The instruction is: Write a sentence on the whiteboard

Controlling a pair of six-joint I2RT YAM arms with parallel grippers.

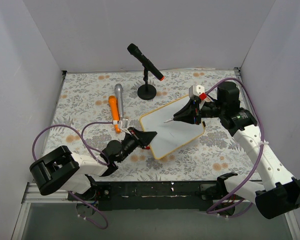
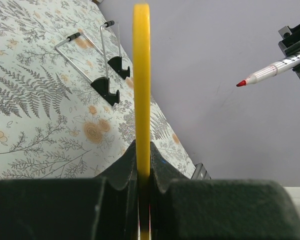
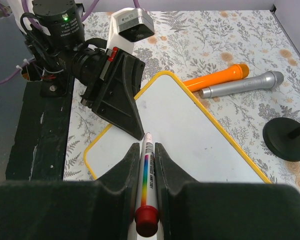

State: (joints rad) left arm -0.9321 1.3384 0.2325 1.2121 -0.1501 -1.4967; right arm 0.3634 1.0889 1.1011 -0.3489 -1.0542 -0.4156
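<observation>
The whiteboard (image 1: 176,131), white with a thin yellow rim, is held up at an angle above the middle of the table. Its face (image 3: 190,125) is plain white and no sentence shows on it. My left gripper (image 1: 143,138) is shut on the board's left edge. In the left wrist view that rim (image 2: 141,75) runs edge-on between the jaws of the left gripper (image 2: 141,150). My right gripper (image 1: 188,113) is shut on a red-capped marker (image 3: 146,172), and this right gripper (image 3: 146,150) points it down at the board. The red tip (image 2: 241,83) hangs clear of the face; it does not touch.
An orange microphone (image 1: 113,113) and a silver one (image 1: 118,97) lie side by side behind the left gripper. A black microphone (image 1: 146,62) sits on a round-based stand (image 1: 147,92) at the back. Two wire feet with black bases (image 2: 108,89) show beside the rim.
</observation>
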